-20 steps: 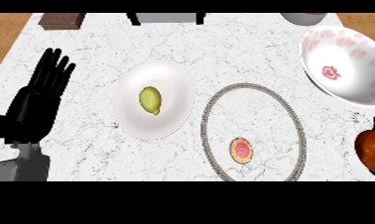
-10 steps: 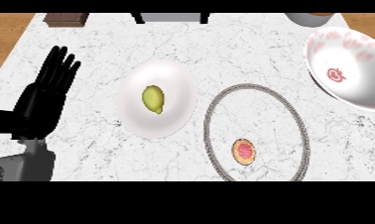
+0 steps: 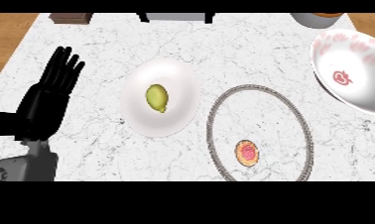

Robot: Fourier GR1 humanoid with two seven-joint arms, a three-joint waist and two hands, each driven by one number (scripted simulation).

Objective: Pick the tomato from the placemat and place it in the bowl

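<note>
A small round piece with an orange edge and a pink centre lies low inside the round placemat [image 3: 208, 134], whose rim is a grey ring on the marble counter. A white bowl [image 3: 326, 69] with pink markings stands at the right edge, partly cut off by the view. My left hand [image 3: 44, 109] rests open at the far left, fingers straight and pointing up, well away from the round piece and holding nothing. My right hand does not show.
A white plate [image 3: 179, 77] with a yellow-green fruit [image 3: 156, 97] sits between my left hand and the placemat. Along the far edge are a brown block [image 3: 71, 18], a dark object [image 3: 176, 17] and a grey pot [image 3: 315, 19].
The view has shifted slightly, so everything sits a little further right. A dark red shape at the lower right edge one second ago is gone from view. My left hand has barely moved.
</note>
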